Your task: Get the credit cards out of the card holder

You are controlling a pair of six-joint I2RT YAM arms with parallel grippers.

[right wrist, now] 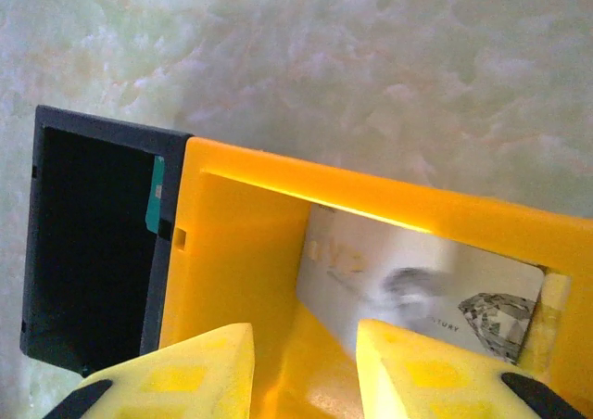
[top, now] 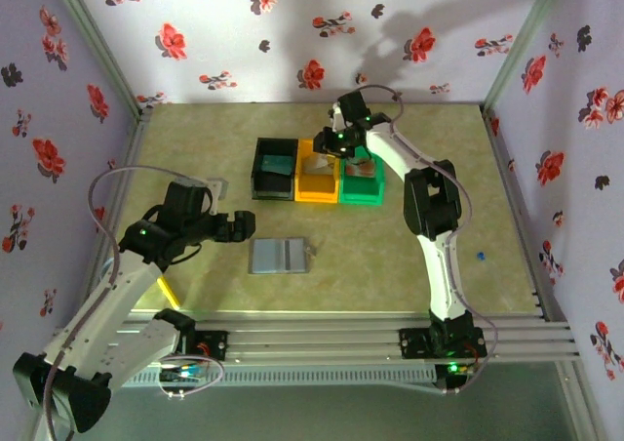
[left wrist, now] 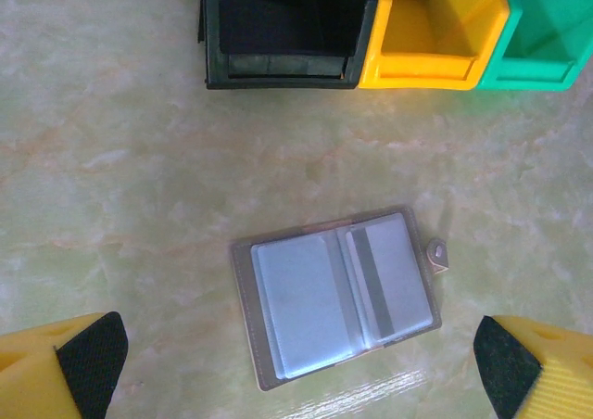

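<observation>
Lying open at lower centre of the top view, the card holder [top: 280,256] runs its long axis left-right, tab [left wrist: 437,255] at right. The left gripper [top: 244,226], jaws wide apart, sits just upper-left of it, the nearer arm. The right gripper [right wrist: 301,373], jaws apart, hangs over the orange bin [top: 317,196], a pale card [right wrist: 435,289] inside.

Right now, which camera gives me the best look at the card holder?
The left wrist view: the card holder lies open, close up, both panels and its tab plain. The top external view shows it as a small grey rectangle near the left tool. The right wrist camera faces the yellow bin.
</observation>
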